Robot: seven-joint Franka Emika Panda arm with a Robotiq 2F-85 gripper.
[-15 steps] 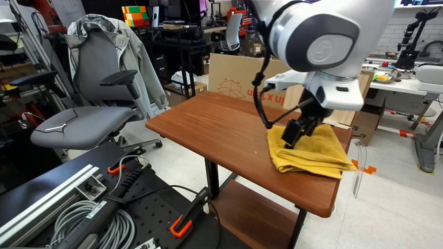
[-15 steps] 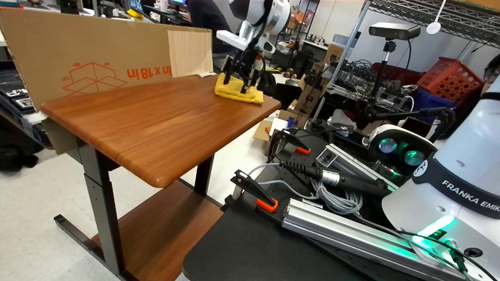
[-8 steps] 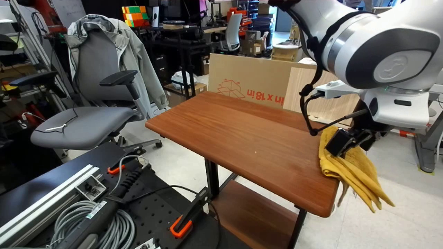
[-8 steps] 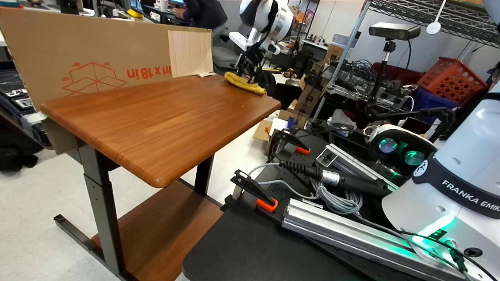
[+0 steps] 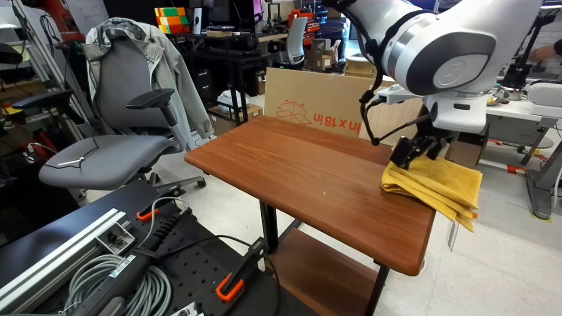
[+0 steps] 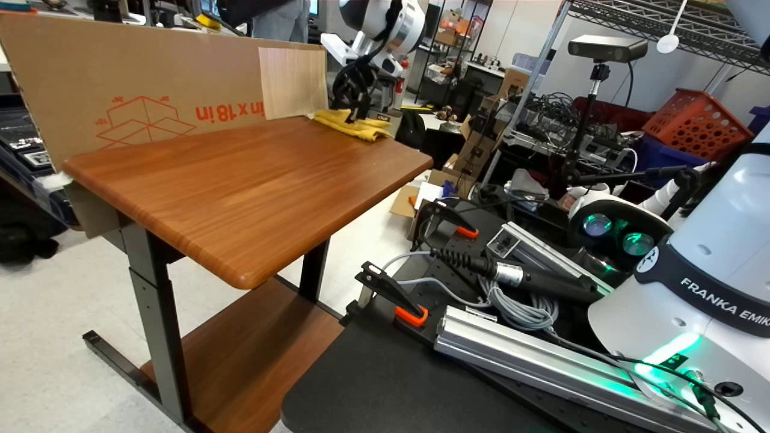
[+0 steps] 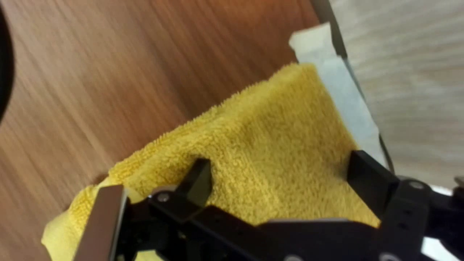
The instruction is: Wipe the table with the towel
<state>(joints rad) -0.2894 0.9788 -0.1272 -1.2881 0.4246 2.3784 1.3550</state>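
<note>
One towel [image 5: 443, 180] lies partly over one edge of your table [image 5: 298, 162]; your gripper [image 7: 279, 172] stands wide, two fingers [image 7: 370, 181] seemingly pressed onto it, most of the top open.

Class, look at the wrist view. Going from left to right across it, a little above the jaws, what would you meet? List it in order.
Dark curved shape, too cut off to name → brown tabletop → yellow towel → whitish strip → pale grained panel.
</note>
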